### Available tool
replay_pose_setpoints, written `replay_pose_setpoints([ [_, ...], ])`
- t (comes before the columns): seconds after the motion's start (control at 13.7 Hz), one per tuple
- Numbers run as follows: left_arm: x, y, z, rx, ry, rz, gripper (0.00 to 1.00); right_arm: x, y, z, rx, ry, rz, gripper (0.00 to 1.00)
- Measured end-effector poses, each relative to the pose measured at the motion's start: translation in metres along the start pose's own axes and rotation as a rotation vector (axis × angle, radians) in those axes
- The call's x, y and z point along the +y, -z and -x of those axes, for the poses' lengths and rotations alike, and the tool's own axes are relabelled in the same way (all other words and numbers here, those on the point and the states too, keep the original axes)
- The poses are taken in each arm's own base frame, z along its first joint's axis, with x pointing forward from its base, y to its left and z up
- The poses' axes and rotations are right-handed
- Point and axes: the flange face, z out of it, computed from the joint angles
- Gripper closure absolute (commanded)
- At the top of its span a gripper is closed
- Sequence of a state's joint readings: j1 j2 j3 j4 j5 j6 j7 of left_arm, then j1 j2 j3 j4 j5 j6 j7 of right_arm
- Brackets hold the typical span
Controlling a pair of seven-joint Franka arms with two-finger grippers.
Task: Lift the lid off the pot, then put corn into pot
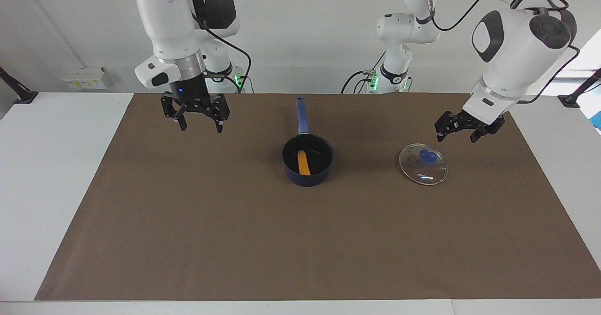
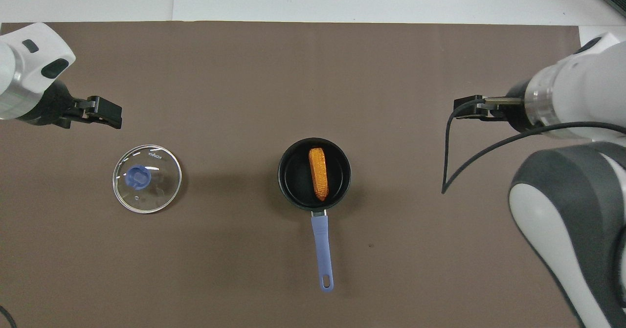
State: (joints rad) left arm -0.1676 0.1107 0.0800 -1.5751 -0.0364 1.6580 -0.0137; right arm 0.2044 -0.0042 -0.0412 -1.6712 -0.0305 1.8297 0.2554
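The dark navy pot (image 1: 307, 179) (image 2: 293, 179) stands uncovered mid-mat, its blue handle (image 1: 300, 115) (image 2: 323, 250) pointing toward the robots. The orange corn (image 1: 304, 163) (image 2: 318, 173) lies inside it. The glass lid (image 1: 433, 170) (image 2: 156, 186) with its blue knob rests flat on the mat beside the pot, toward the left arm's end. My left gripper (image 1: 462, 131) (image 2: 100, 115) hangs open in the air close to the lid and holds nothing. My right gripper (image 1: 198, 120) is open and empty, raised over bare mat toward the right arm's end.
A brown mat (image 1: 235, 240) covers most of the white table (image 1: 51, 165). Small white boxes (image 1: 84, 78) sit at the wall by the right arm's end. A black cable (image 2: 455, 152) loops from the right wrist.
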Motion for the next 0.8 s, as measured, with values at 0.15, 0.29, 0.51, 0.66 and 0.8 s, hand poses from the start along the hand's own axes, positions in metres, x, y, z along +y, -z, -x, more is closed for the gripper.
replay_pose_setpoints([
  [0.15, -0.018, 0.017, 0.013, -0.005, 0.025, 0.003, 0.00, 0.028, 0.022, 0.003, -0.015, 0.030, 0.009, 0.00],
  [0.29, -0.038, 0.023, 0.019, -0.013, 0.022, 0.006, 0.00, 0.059, 0.030, 0.003, -0.027, 0.054, 0.017, 0.00],
  [0.51, -0.051, 0.025, 0.026, -0.034, 0.002, 0.010, 0.00, 0.092, 0.040, 0.007, -0.062, 0.042, 0.027, 0.00],
  [0.66, -0.048, 0.030, 0.034, -0.060, -0.016, 0.013, 0.00, 0.102, 0.062, 0.012, -0.078, 0.039, 0.027, 0.00],
  [0.8, -0.048, 0.037, 0.046, -0.095, -0.033, 0.008, 0.00, 0.107, 0.071, 0.017, -0.082, 0.042, 0.025, 0.00],
])
